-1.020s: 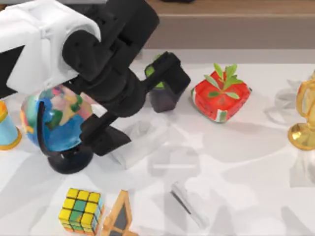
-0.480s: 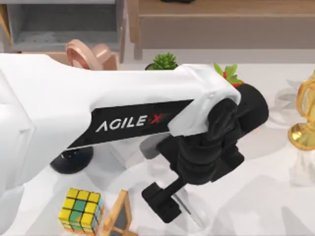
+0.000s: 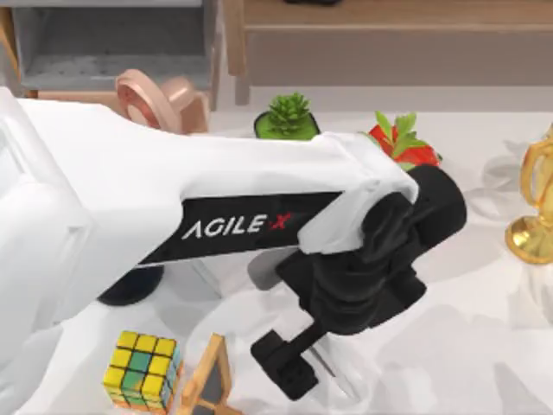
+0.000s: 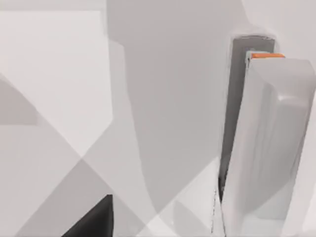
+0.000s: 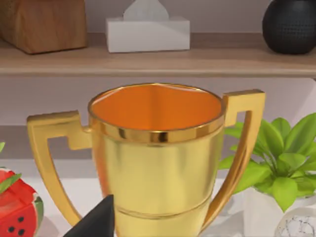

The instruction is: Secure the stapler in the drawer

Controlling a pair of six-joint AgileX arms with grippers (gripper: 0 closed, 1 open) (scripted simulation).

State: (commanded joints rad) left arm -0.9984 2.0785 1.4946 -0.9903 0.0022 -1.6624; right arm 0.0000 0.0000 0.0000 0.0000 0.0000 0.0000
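Stapler [image 3: 333, 367]: lying flat on the worktop [image 3: 449, 346] at 6 o'clock, partly covered.
Left hand [image 3: 289, 367]: poised over it; finger spread cannot be told.
Advice: the slim bar should be straddled crosswise before closing.
Drawer [image 3: 104, 52]: open at 11 o'clock.

A rendered, home-like tabletop display: a white table [image 3: 484, 346] cluttered with ornaments, including a shiny gold two-handled trophy cup [image 5: 155, 158], a multicoloured puzzle cube [image 3: 141, 370] and a small green potted succulent [image 3: 287, 115], beneath a long brown wooden shelf [image 5: 158, 61] holding a white tissue box [image 5: 148, 32].
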